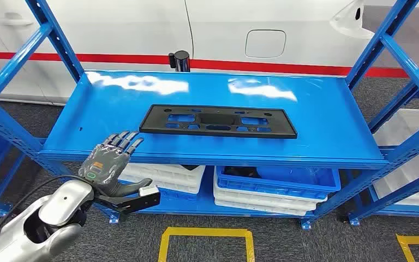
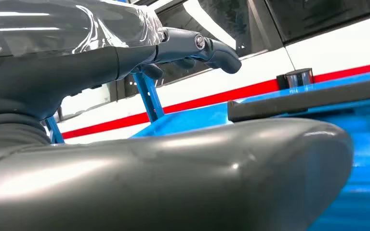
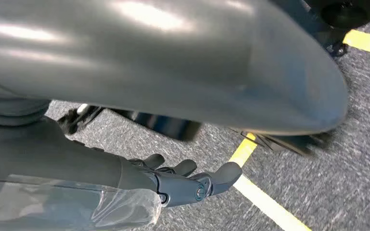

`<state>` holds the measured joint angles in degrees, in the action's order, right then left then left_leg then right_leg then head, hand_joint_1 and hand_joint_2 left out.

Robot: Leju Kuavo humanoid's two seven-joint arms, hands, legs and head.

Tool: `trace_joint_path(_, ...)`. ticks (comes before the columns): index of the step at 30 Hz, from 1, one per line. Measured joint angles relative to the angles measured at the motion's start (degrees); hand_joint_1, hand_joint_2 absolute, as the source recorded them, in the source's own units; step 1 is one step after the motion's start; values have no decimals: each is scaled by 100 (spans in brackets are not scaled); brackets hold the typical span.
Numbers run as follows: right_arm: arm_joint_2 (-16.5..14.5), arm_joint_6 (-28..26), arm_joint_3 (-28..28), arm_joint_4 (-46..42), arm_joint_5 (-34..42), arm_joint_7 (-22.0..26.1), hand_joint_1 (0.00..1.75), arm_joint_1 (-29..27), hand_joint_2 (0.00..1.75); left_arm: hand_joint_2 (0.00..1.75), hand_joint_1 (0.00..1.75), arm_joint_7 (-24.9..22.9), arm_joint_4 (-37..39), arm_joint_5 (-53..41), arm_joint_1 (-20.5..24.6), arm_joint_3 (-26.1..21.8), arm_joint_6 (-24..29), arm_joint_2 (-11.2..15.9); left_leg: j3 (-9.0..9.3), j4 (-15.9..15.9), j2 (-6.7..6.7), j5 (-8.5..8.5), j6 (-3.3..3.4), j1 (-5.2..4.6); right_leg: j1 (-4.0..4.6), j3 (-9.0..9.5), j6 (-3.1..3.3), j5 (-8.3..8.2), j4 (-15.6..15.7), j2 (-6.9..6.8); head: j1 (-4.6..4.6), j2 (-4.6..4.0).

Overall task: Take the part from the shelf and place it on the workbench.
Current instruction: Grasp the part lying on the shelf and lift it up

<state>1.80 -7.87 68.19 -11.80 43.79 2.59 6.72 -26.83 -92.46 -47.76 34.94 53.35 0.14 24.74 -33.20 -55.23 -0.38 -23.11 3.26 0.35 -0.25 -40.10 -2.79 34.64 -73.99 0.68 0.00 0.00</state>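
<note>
At the shelf [image 1: 316, 117] front edge, the left hand [image 1: 106, 164] is hovering with fingers [image 1: 121, 141] wide, empty; sliding the flat black plastic panel [image 1: 218, 121] risks pushing it away.

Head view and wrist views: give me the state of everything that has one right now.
Black plastic part: flat on the top shelf, untouched.
Left robot hand: raised at the shelf's front edge, fingers spread, holding nothing.
Right robot hand: hanging over the floor, holding nothing.
Blue bin: stacked on white bins, lower shelf.
</note>
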Motion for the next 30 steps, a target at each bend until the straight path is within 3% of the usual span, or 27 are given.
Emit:
trace_joint_path(2,-2,0,1,0,1,-1,0,-2,0,0,0,-29,8,26,-1,-14,58,0,25,0,-8,-19,2,-9,1,-8,17,-177,137,0,0,0)
trace_joint_path(3,-3,0,2,0,1,-1,0,-2,0,0,0,-51,16,58,-1,-32,120,0,54,0,-14,-40,4,-16,4,41,36,-387,374,0,0,0)
trace_joint_path(5,-3,0,2,0,1,-1,0,2,0,0,0,-76,49,134,-1,-88,249,1,122,1,-24,-90,-16,-30,27,373,93,-875,1231,1,1,0)
trace_joint_path(7,-4,0,0,0,4,-1,0,7,0,0,0,-83,99,175,0,-151,345,5,151,2,-31,-129,-53,-43,60,603,137,-1085,1781,0,0,0)
trace_joint_path(10,-8,-1,0,0,8,-2,0,6,0,0,0,-91,171,183,1,-215,391,13,146,11,-32,-162,-128,-33,70,639,195,-1089,1886,-3,-1,-1)
trace_joint_path(12,-10,-2,0,0,9,-1,0,11,0,0,0,-96,216,167,9,-255,386,22,42,-222,-22,-318,-187,-22,47,670,242,-1110,1936,-5,-6,-1)
trace_joint_path(15,-23,-2,0,0,10,-2,0,15,0,0,0,-129,297,120,17,-283,337,32,-508,-1329,-14,-802,-272,-3,36,693,271,-1102,1951,-8,-18,0)
trace_joint_path(17,-29,-2,0,0,10,-6,0,11,0,0,0,-144,342,94,5,-280,302,33,-792,-1815,-12,-905,-307,9,34,698,275,-1091,1949,-8,-19,0)
trace_joint_path(19,-35,-2,0,0,10,-8,0,10,0,0,0,-154,368,60,4,-281,287,33,-705,-1537,-7,-664,-330,29,23,721,263,-1073,1947,-5,-20,0)
trace_joint_path(21,-43,-2,0,1,9,-8,0,11,0,0,0,-167,394,28,24,-281,283,33,-331,-702,1,-244,-353,56,13,765,225,-1040,1943,4,-21,0)
trace_joint_path(23,-45,-2,-1,1,8,-9,0,18,0,0,0,-177,426,9,52,-279,282,33,-45,-90,-9,-20,-313,54,28,781,175,-1007,1929,17,-20,0)
trace_joint_path(27,-45,-1,0,0,7,-13,0,15,0,0,0,-180,481,-10,85,-280,277,33,13,21,-25,-3,-148,24,20,756,89,-945,1874,16,-12,0)
trace_joint_path(28,-46,-1,0,0,7,-13,0,17,0,0,0,-182,490,-15,99,-281,278,33,27,29,-21,-1,-110,29,13,696,63,-849,1720,9,-9,0)
trace_joint_path(30,-48,-1,0,0,7,-11,0,18,0,0,0,-186,507,-24,116,-282,278,33,53,35,-10,-14,-57,30,3,378,28,-511,1020,-4,-1,0)
